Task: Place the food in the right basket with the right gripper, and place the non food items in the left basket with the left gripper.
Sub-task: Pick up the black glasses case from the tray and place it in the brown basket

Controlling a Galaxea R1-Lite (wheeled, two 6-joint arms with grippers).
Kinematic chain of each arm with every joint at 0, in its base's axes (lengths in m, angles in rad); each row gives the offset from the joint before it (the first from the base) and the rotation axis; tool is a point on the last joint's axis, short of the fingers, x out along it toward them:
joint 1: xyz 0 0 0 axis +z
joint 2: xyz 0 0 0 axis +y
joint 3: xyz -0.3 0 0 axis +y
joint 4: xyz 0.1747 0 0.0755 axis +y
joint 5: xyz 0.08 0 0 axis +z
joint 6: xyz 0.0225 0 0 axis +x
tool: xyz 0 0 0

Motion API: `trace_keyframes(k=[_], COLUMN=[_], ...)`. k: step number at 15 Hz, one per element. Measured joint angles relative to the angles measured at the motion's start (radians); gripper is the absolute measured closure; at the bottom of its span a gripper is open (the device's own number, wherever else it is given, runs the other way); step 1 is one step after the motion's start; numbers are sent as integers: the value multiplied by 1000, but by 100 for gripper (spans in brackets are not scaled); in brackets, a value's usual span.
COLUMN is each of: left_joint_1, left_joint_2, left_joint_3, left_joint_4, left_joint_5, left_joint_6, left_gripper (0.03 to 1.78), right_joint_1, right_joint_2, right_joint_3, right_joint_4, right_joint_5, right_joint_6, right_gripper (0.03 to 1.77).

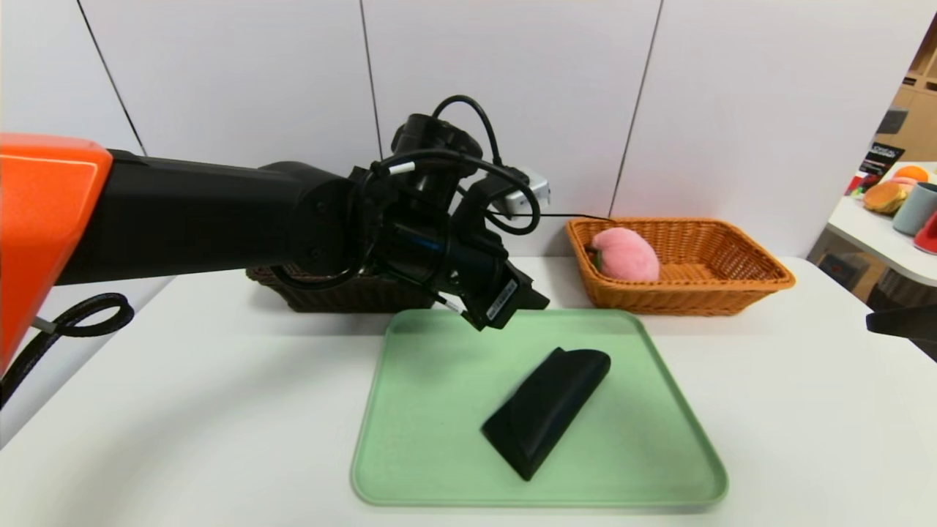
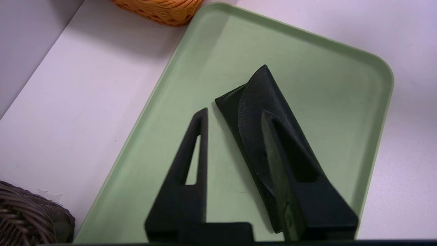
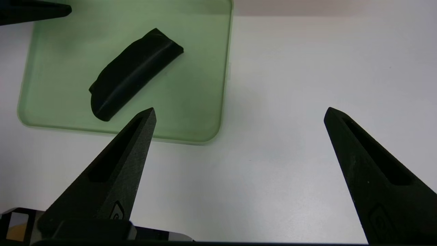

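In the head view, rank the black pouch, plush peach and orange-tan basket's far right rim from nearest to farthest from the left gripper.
From the left gripper:
1. Black pouch, just below on the green tray.
2. Plush peach, at the basket's left end.
3. Basket's far right rim.

Plush pink peach (image 1: 626, 254) lies in the orange-tan basket (image 1: 732, 282); black pouch (image 1: 545, 410) lies diagonally, seemingly flat.

Pink peach (image 1: 626, 254) in orange-tan woven basket (image 1: 725, 282), black pouch (image 1: 545, 410) on pale green tray (image 1: 417, 410)
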Motion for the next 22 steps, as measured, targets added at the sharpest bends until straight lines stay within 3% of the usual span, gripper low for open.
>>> trace_keyframes(k=[4, 7, 9, 18, 22], left_joint_1=[-13, -30, -48, -143, -154], left_joint_2=[-4, -11, -17, -39, -31], left_joint_3=[4, 9, 27, 98, 123], left_joint_4=[0, 5, 4, 6, 14], left_joint_5=[0, 9, 54, 208, 224], left_joint_6=[-12, -64, -96, -320, -341], left_gripper=[75, 54, 44, 21, 17], right_joint_1=[0, 0, 0, 0, 0], right_joint_2=[0, 0, 0, -9, -11], right_joint_3=[0, 0, 0, 11, 18], right_joint_4=[0, -1, -1, -2, -3], right_joint_5=[0, 1, 0, 0, 2], right_joint_6=[1, 1, 1, 16, 15], right_gripper=[10, 10, 10, 10, 10])
